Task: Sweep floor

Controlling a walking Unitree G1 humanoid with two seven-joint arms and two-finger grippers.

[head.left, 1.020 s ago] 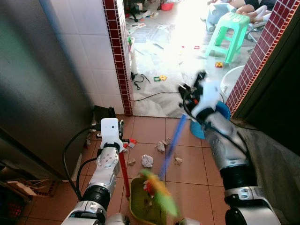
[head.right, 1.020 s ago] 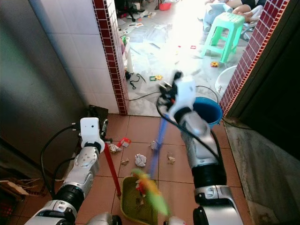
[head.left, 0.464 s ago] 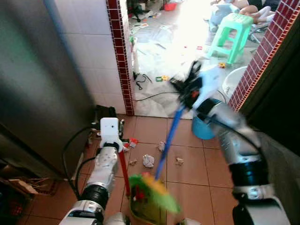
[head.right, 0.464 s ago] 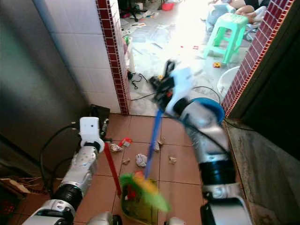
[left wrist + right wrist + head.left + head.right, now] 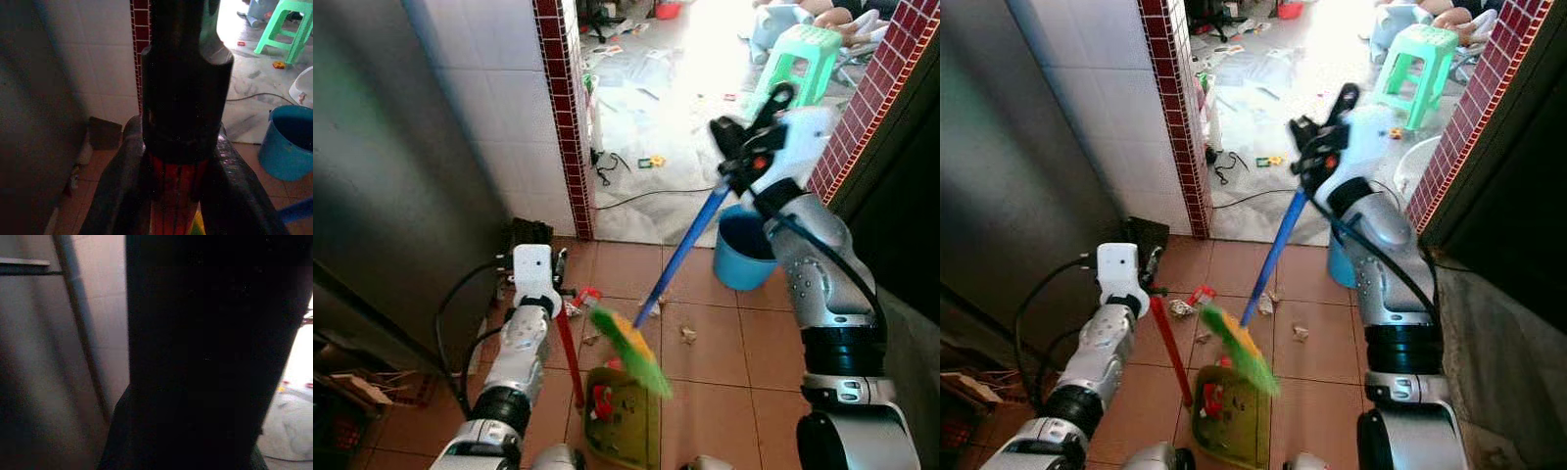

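Your right arm is raised high and bent, its right gripper point(image 5: 736, 164) pinching the top of the blue broom handle point(image 5: 680, 257); the green and yellow bristles point(image 5: 631, 351) hang tilted above the yellow-green dustpan point(image 5: 622, 421). Your left gripper point(image 5: 556, 299) clamps the dustpan's red handle point(image 5: 571, 357), held upright. The dustpan holds red and white scraps. 1 blue bucket point(image 5: 741, 253) stands beside the right arm; its contents can't be made out.
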